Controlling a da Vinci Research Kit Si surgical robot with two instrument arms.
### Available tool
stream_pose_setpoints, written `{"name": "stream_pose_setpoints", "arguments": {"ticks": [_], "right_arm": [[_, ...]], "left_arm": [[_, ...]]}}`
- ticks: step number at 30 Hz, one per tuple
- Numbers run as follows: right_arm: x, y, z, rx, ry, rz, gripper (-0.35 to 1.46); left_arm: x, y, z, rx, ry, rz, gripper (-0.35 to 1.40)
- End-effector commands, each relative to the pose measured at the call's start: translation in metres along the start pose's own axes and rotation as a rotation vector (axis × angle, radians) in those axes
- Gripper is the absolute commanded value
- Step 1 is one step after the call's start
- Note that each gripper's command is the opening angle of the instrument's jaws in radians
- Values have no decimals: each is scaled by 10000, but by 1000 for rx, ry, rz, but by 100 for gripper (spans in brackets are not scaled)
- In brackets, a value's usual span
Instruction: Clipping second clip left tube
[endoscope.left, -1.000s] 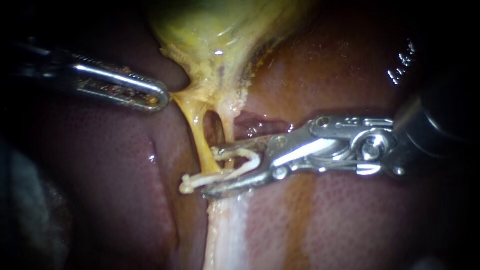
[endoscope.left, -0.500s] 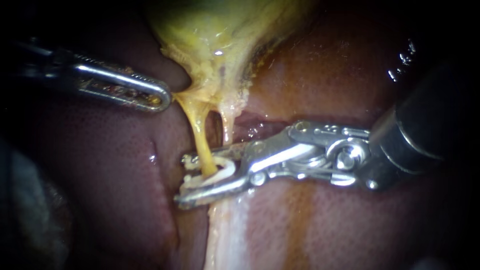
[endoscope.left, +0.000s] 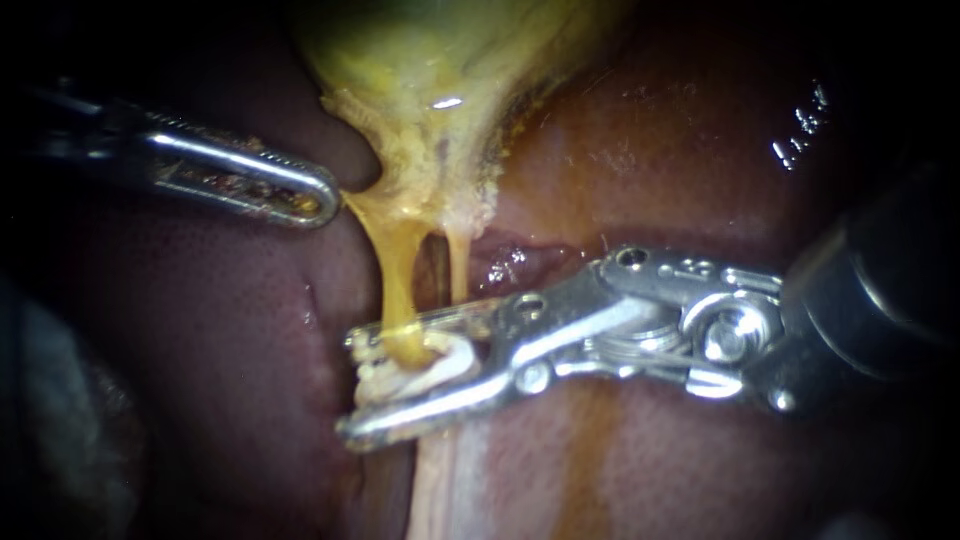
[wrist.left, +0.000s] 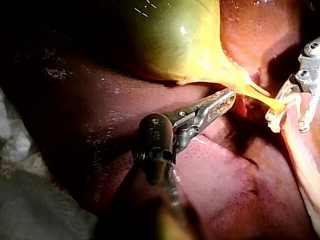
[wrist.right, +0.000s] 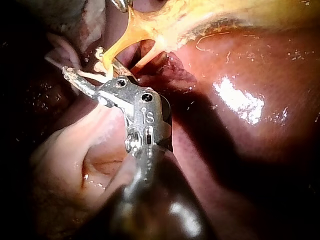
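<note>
The right tool (endoscope.left: 350, 388), entering from the right, has its jaws spread around the left tube (endoscope.left: 395, 290) with a white clip (endoscope.left: 440, 360) seated between them, both jaws bearing on the clip from either side. The tube runs as a taut yellow strand down from the gallbladder (endoscope.left: 440, 60) and passes inside the clip's legs, low on its length, just above the pale tissue on the liver (endoscope.left: 650, 150). Its long axis stands nearly upright in the endoscope view, and the jaws cross it almost at right angles, so the squeeze should come square to the tube. The thinner right tube (endoscope.left: 457, 270) hangs just beside it, behind the upper jaw, and seems to sit outside the clip, though the overlap makes this hard to confirm. The left tool (endoscope.left: 315, 198) is clenched on the gallbladder's lower edge, drawing it toward the left and keeping the strand stretched; it sits well apart from the clipping site. The clip looks not yet fully closed, and the closing falls to the right tool, which is already on the tube.
</note>
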Motion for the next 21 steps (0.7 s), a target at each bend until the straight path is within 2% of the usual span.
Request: {"name": "stream_pose_setpoints", "arguments": {"ticks": [1,7,18,21], "right_arm": [[-2,2,-1,-17,9,3,39],[-3,7,-7,-32,18,15,23],[-6,7,-12,-30,18,62,-13],[-7,6,-14,-29,19,133,-32]], "left_arm": [[0,0,0,-1,0,0,-35],[0,0,1,0,0,0,-35],[0,-1,1,0,0,0,-35],[0,-1,1,0,0,0,-35]]}}
